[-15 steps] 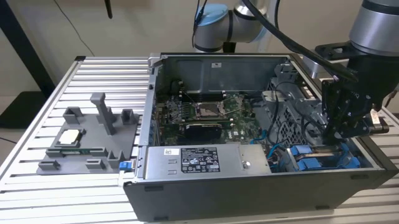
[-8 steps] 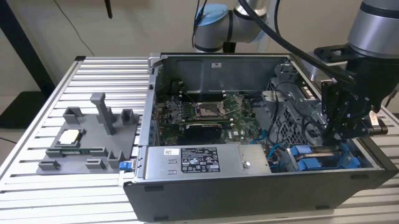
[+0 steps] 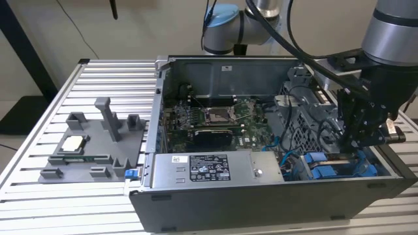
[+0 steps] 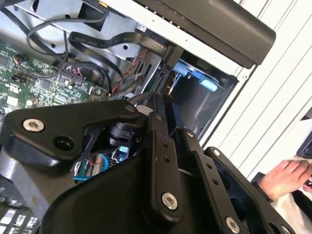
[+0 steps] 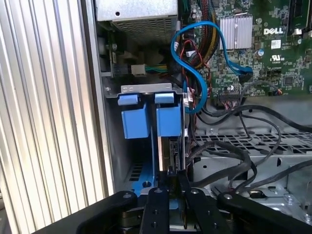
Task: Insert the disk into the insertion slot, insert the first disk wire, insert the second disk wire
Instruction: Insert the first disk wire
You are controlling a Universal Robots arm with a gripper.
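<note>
1. The disk is looking stiff, fairly heavy and sensitive to knocks. By my judgement it is best held by the edges of its blue frame, not by its flat face.
2. It is standing on edge inside the insertion slot, just beside a second blue carrier, within the case on the desk.
3. The claw is gripping the disk's nearer edge. It is clenched, not released.

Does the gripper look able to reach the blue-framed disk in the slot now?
Yes: the gripper is already closed on the disk in the insertion slot, with nothing between them; the black cables lie beside.
</note>
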